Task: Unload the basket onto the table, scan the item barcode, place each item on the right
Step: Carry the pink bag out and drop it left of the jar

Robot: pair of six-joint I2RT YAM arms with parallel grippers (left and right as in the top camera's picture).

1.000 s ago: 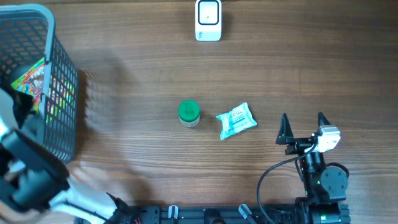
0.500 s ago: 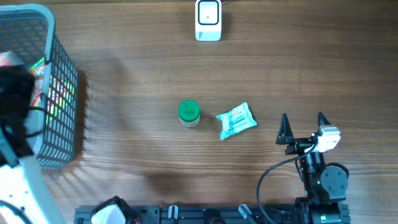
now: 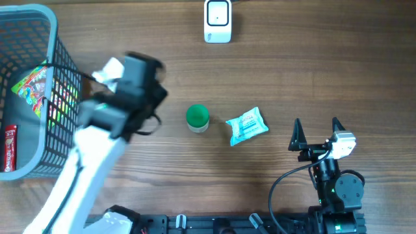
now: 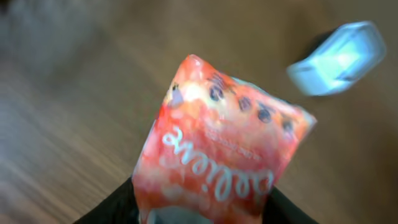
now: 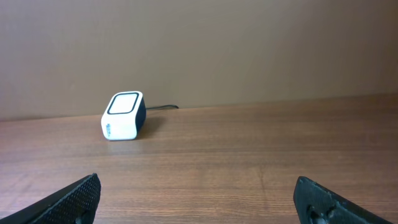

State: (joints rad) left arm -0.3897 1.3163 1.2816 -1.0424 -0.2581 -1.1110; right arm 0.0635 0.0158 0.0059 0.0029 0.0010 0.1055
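Gripping a red pouch [image 4: 217, 149] by its lower edge, the left gripper [image 4: 199, 214] holds it above the wooden table [image 3: 325, 65], with the white scanner [image 4: 339, 59] beyond. The right gripper [image 3: 318, 127] rests with its 2 fingers wide apart, right of a blue packet [image 3: 247, 125].

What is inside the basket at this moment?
A colourful snack packet and a red bar lie in the basket. Its mesh wall and the left arm hide the right edge.

left arm [image 3: 88, 156]: extended, blurred | left gripper [image 4: 202, 214]: seemingly clamped on red pouch [image 4: 217, 155] | right gripper [image 3: 316, 122]: wide open
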